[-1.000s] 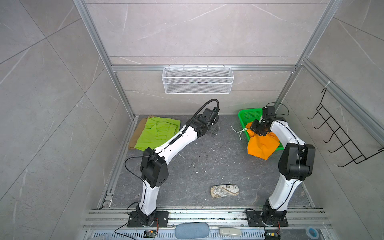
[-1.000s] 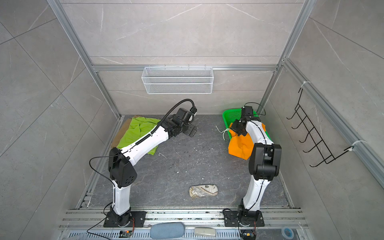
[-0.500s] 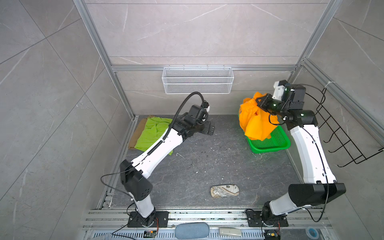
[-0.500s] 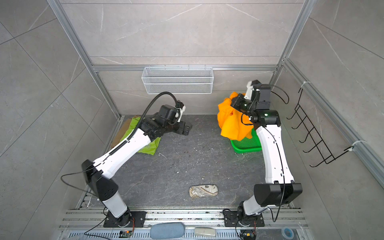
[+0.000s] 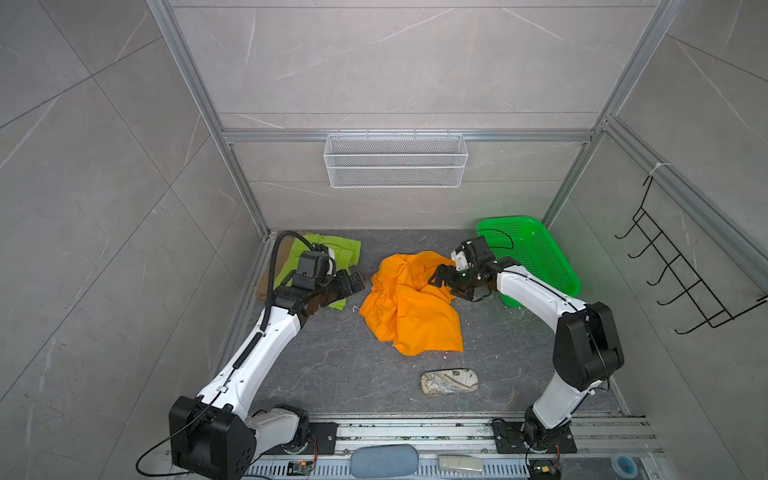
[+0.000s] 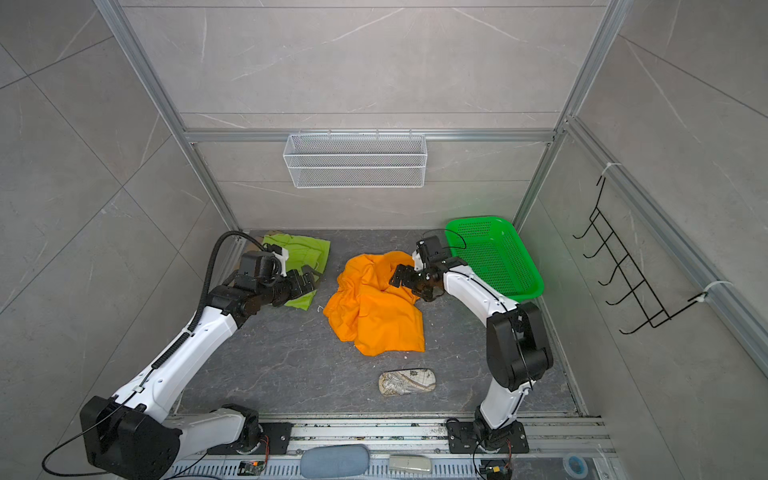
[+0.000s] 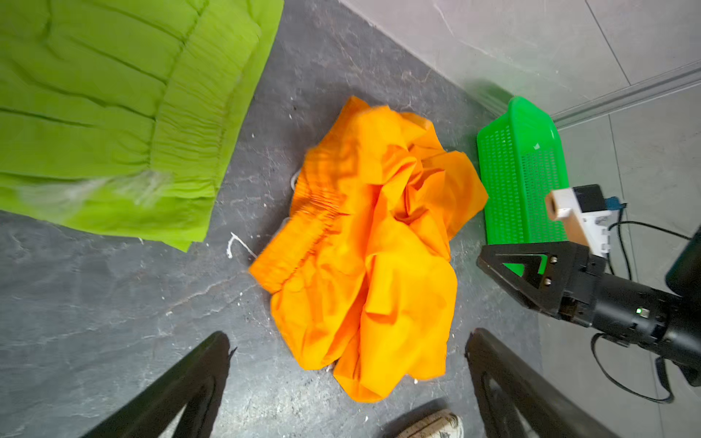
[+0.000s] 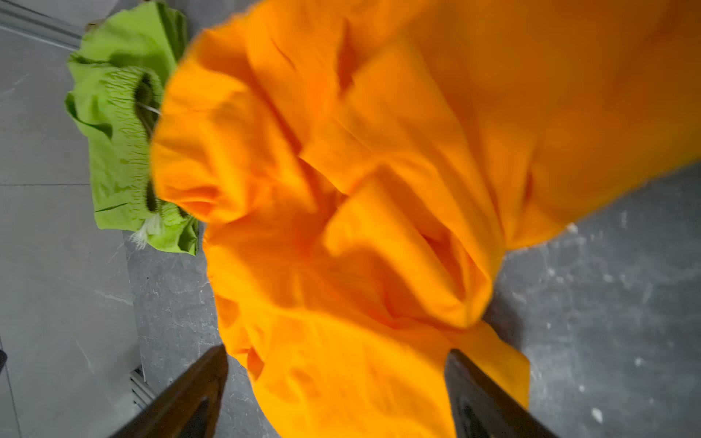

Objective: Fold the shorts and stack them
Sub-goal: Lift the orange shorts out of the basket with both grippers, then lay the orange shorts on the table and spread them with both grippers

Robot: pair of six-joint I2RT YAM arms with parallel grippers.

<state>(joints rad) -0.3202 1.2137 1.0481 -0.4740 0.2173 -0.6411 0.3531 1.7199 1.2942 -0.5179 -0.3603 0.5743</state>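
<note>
Lying crumpled, orange shorts (image 5: 409, 309), just beside wide-spread right claw (image 5: 444, 286)

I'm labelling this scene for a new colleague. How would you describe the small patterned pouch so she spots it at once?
Look at the dark grey floor. Toward its front edge, nearer the camera than the crumpled orange shorts, lies the pouch alone. It is the only small, rounded item with a printed pattern; the shorts and green basket are plain bright colours.
</note>
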